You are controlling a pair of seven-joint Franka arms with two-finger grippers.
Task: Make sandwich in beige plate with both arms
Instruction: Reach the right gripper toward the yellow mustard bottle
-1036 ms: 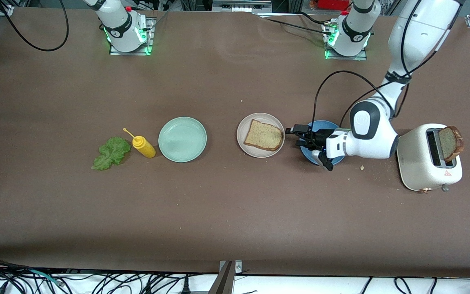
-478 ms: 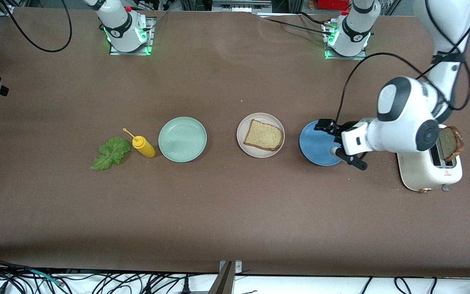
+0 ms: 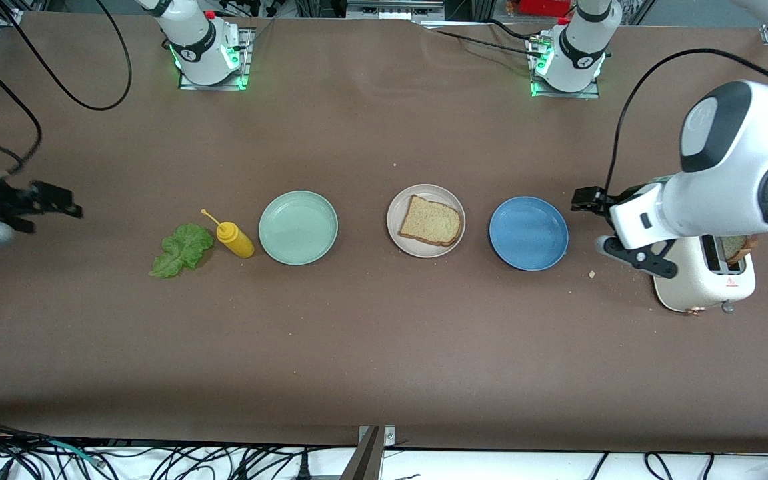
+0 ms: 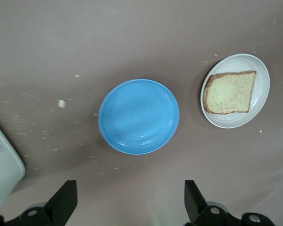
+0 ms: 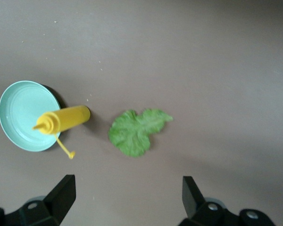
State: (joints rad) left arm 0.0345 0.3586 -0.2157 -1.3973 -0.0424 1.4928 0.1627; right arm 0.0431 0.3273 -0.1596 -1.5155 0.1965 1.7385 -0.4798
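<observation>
Both end effectors spread, empty.
Left end effector [image 3: 614, 223] between blue plate [image 3: 529, 233] and toaster [image 3: 704, 280]; right end effector [image 3: 44, 203] near lettuce leaf [image 3: 181, 249]; toast slice [image 3: 430, 221] on beige plate [image 3: 403, 203].

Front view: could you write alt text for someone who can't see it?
One toast slice lies on the beige plate, between a blue plate and a mint green plate. Lettuce lies beside a yellow bottle.

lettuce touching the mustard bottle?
Apart. The right wrist view shows bare table between the lettuce leaf and the mustard bottle.
</observation>
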